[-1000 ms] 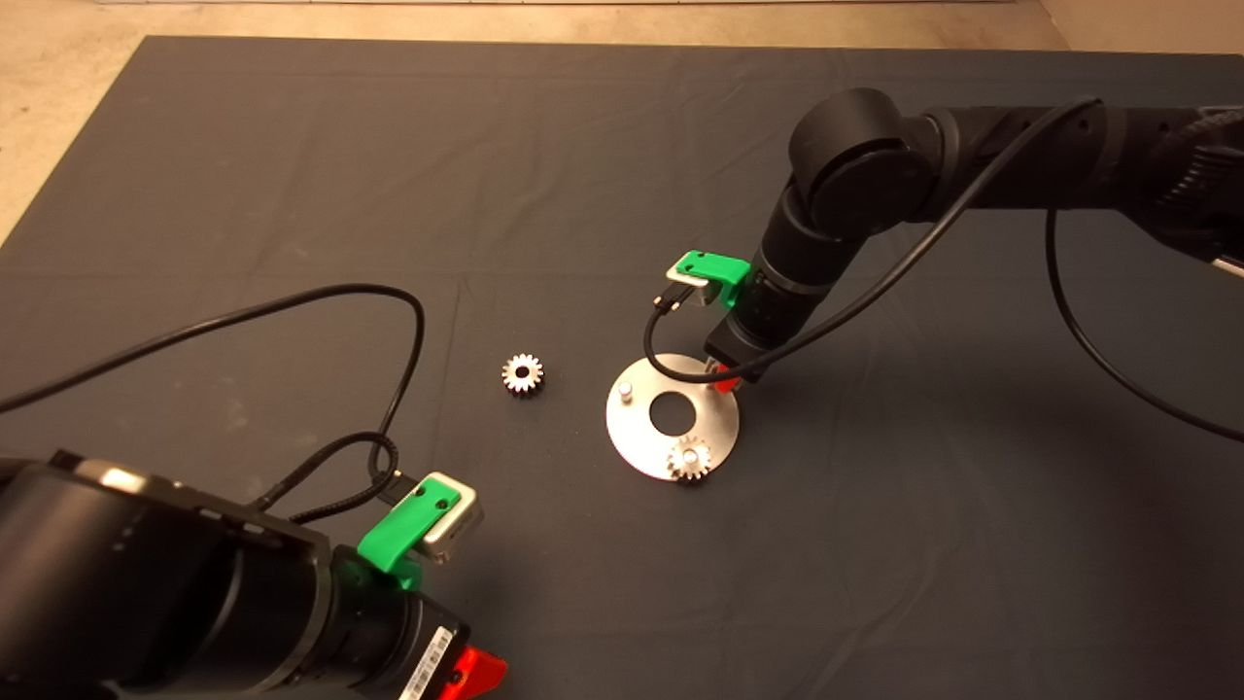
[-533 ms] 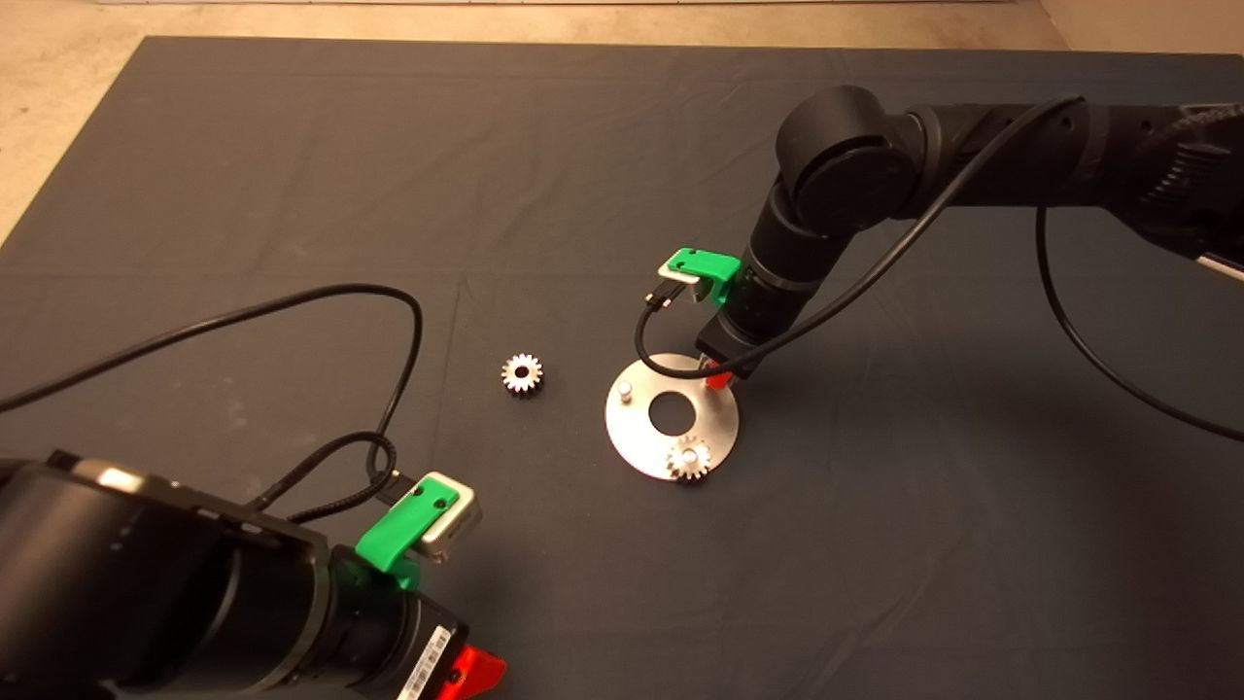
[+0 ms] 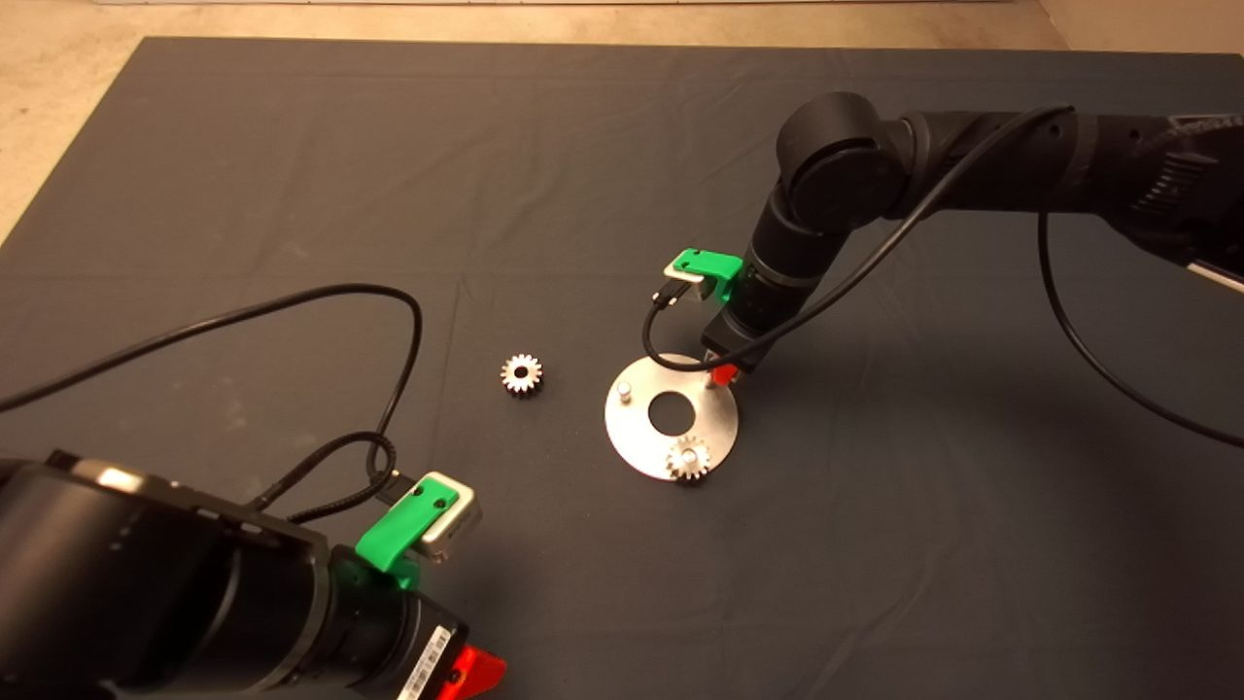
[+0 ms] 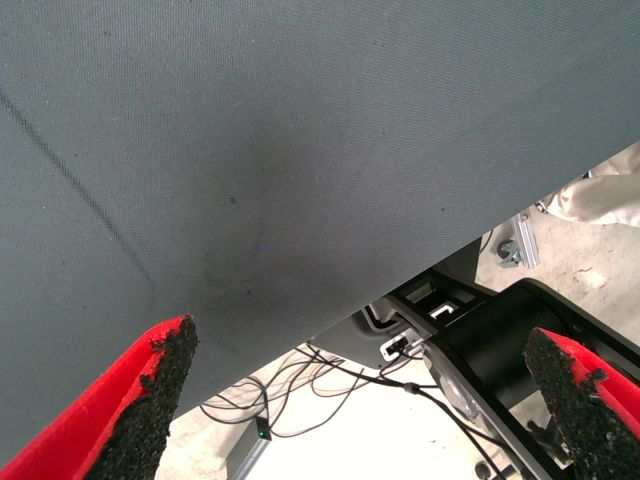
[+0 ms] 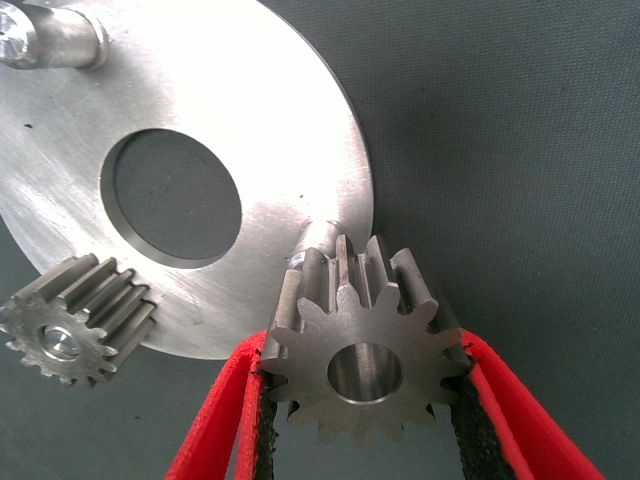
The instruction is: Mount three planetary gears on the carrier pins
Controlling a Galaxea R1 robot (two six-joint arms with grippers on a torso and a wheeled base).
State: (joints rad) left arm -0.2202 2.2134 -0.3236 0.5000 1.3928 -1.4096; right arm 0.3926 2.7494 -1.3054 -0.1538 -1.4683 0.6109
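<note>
Right gripper [image 5: 360,400] lifted slightly, fingers clamped on gear [image 5: 362,345] just above a pin [image 5: 318,238] at disc [image 3: 671,418] rim. Left gripper [image 4: 350,400] parked, wide open, empty.

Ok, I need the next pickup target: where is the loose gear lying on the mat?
In the head view the loose gear lies flat on the mat, just left of the disc, nearest its bare left pin.

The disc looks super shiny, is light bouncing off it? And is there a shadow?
Right wrist view: the disc gleams pale with fine scratches, and the gear held by the right gripper is sharp. Head view: the disc glares bright, and a soft shadow darkens the mat beside the right arm.
</note>
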